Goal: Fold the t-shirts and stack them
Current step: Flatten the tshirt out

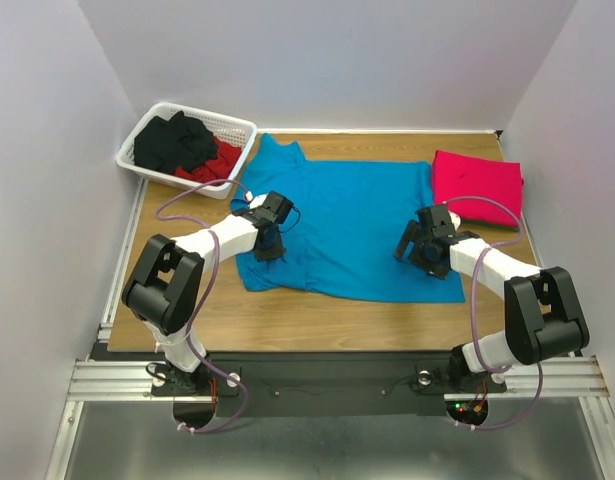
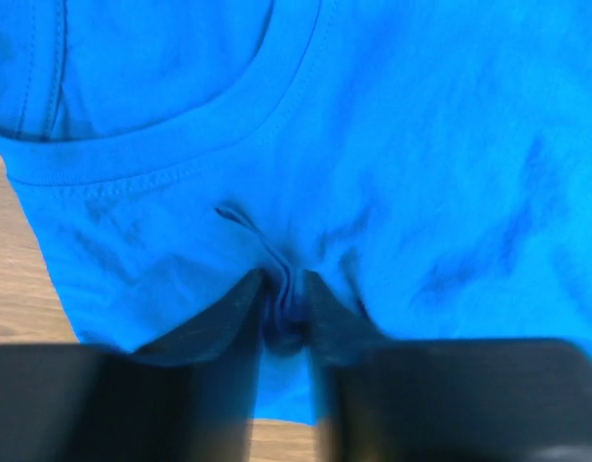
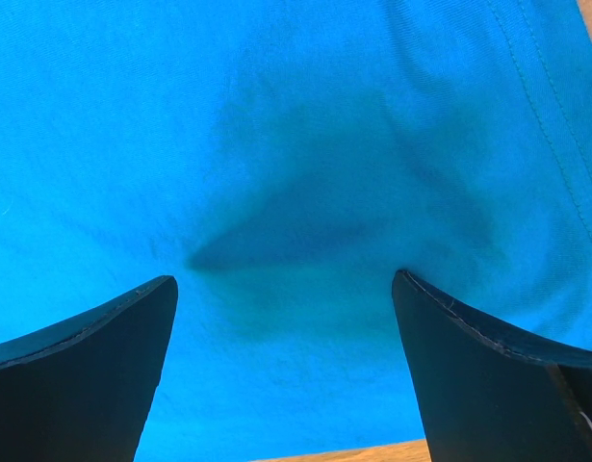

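The turquoise-blue t-shirt (image 1: 342, 225) lies spread flat across the middle of the table, collar to the left. My left gripper (image 1: 268, 250) is shut on a pinched fold of its cloth (image 2: 284, 289) just below the collar (image 2: 180, 135), near the shirt's left front corner. My right gripper (image 1: 412, 248) is open, its jaws wide apart, and rests over the blue cloth (image 3: 286, 241) near the shirt's right front part, holding nothing. The pinkish-red t-shirt (image 1: 477, 185) lies folded at the back right of the table.
A white lattice basket (image 1: 147, 160) at the back left holds black and red clothes. Bare wood (image 1: 317, 325) runs along the table's front edge. White walls close in left, right and back.
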Motion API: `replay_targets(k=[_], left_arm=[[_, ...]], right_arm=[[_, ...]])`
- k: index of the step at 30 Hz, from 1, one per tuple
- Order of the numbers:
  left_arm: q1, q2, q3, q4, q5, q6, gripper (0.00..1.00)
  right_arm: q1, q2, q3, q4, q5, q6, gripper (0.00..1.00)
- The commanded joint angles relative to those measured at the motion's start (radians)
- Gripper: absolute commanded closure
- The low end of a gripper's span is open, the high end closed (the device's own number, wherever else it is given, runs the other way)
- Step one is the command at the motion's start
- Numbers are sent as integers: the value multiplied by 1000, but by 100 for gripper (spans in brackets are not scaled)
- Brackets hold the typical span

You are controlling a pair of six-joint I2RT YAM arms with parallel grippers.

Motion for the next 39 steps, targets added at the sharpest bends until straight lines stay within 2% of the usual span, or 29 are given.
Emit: replay_targets(k=[1,2,3,4,13,20,23,27,28,29,31,32,34,35,36,38,39], left_arm=[[0,-44,5,-10,-22,-6,79],[0,-61,5,-26,-27,-9,91],[0,-71,3,-30,-27,-12,99],[-1,-81,-3,-33,-28,-14,100],[-66,-297,-137,-102,-36,-107,100],[-167,-535,-386,-173,7,-328,100],[-210,-604,-440,-233,9,-429,100],[-270,-667,-503,-225,94,-497,100],[-277,-672,-510,-224,105,-514,98],[-285,-677,-516,-222,114,-520,80],[-306,-678,-512,-240,130,-534,67],[-314,-678,-494,-272,130,-552,50],[-349,-684,-468,-323,119,-576,43],[-366,-692,-440,-389,102,-610,30],[-391,-696,-428,-418,95,-624,24],[-411,-721,-405,-464,81,-646,13],[-414,-729,-388,-471,73,-646,12]], right_arm=[[-17,32,-42,-36,2,-9,0],[-16,35,-42,-36,2,-8,0],[-17,36,-41,-36,2,-8,0],[-17,35,-42,-36,0,-8,0],[-17,29,-48,-36,-1,-9,0],[-20,16,-65,-35,2,-5,0],[-22,10,-70,-33,5,-2,0],[-22,12,-71,-32,5,3,0],[-22,12,-73,-32,7,1,0],[-23,12,-73,-32,7,1,0],[-23,12,-75,-32,10,-2,0],[-23,12,-75,-32,8,-2,0],[-23,9,-75,-32,8,-2,0],[-23,7,-75,-32,7,-2,0],[-23,6,-73,-32,7,-2,0],[-23,5,-68,-32,2,-5,0],[-25,4,-65,-32,-6,-6,0]])
